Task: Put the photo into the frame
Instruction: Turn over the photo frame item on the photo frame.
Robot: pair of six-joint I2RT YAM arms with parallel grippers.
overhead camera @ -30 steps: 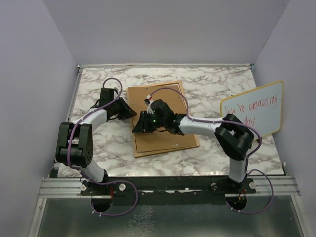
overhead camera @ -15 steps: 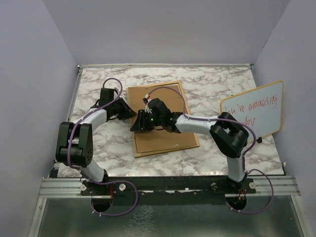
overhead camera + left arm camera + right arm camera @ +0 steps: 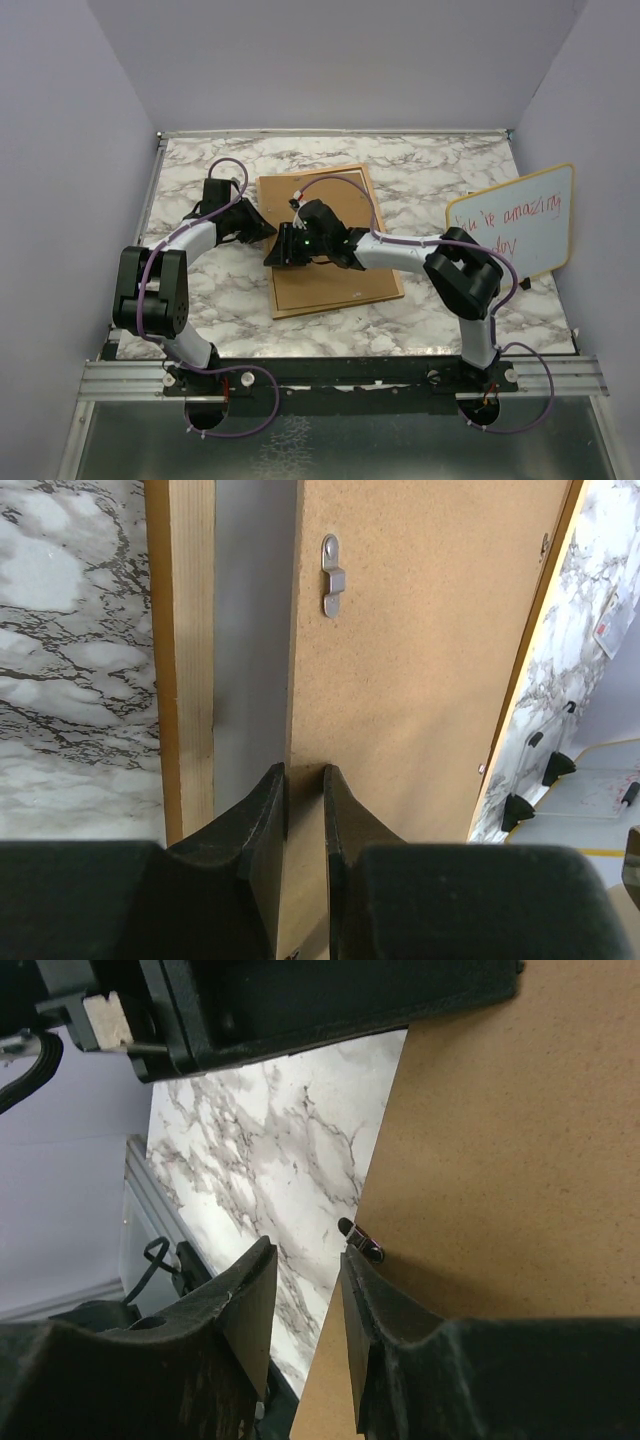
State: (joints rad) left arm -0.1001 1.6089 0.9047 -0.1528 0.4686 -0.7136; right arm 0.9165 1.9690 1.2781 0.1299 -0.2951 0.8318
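Note:
The frame (image 3: 335,262) lies back side up on the marble table, with its brown back board (image 3: 430,650) lifted off the wooden rim (image 3: 190,630) along the left side. My left gripper (image 3: 305,775) is shut on that raised board edge, and from above it (image 3: 264,228) sits at the frame's left side. My right gripper (image 3: 305,1260) stands open just over the same left edge (image 3: 273,254). Its right finger (image 3: 400,1340) lies against the board beside a small metal clip (image 3: 362,1242), and marble shows between the jaws. The photo is out of view.
A yellow-rimmed whiteboard (image 3: 512,222) with red handwriting stands on small black feet at the right edge of the table. Purple walls close in the table on three sides. Another metal turn clip (image 3: 333,575) sits on the back board.
My right gripper has shifted slightly left toward the frame's left edge and its jaws have widened. The left gripper has kept its hold on the back board.

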